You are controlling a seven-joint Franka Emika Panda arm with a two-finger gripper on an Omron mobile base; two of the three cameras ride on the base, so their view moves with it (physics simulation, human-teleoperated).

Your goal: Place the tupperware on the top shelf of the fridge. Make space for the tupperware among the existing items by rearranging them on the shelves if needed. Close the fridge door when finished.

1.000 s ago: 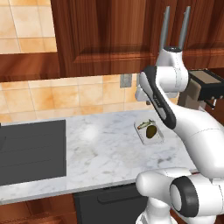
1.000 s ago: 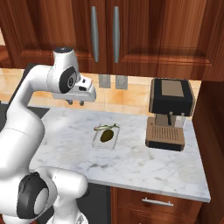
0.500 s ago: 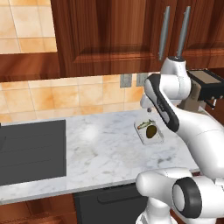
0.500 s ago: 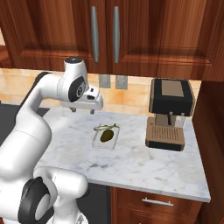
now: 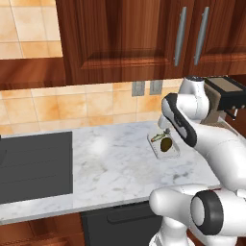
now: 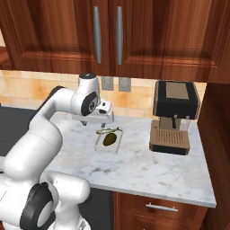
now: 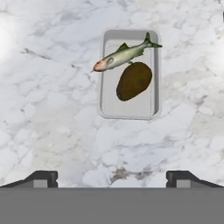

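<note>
End effector has dropped lower over the worktop, fingers now spread wide, holding nothing. Tupperware sits just beyond it, left of the coffee machine.

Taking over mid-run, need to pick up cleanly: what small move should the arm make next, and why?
Probably lower the open gripper straight onto the tupperware: it sits untouched on the marble counter, ahead of the spread fingertips in the hand view, nothing held yet.

Arm hides tupperware far corner; coffee machine cut off by right edge.
</note>
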